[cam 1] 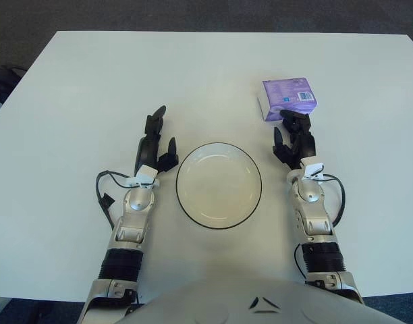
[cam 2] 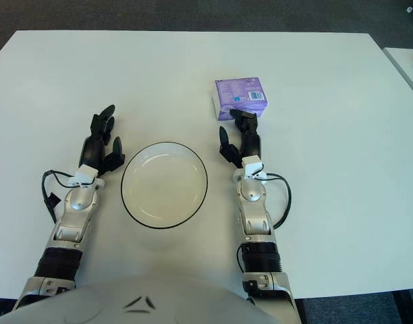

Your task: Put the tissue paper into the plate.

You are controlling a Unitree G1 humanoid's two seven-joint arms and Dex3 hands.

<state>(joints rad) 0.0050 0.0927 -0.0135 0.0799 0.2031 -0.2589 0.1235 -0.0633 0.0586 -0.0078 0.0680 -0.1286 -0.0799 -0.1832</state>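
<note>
A purple pack of tissue paper (cam 1: 288,97) lies on the white table, beyond and to the right of the plate. The plate (cam 1: 218,185) is white with a dark rim and holds nothing. My right hand (cam 1: 294,139) is to the right of the plate, its black fingers spread and reaching just short of the pack's near edge. My left hand (cam 1: 156,138) shows to the left of the plate with fingers stretched out, holding nothing.
The white table (cam 1: 92,74) spreads wide around the plate on all sides. Dark carpet runs beyond its far edge. A second white surface (cam 2: 405,64) shows at the far right.
</note>
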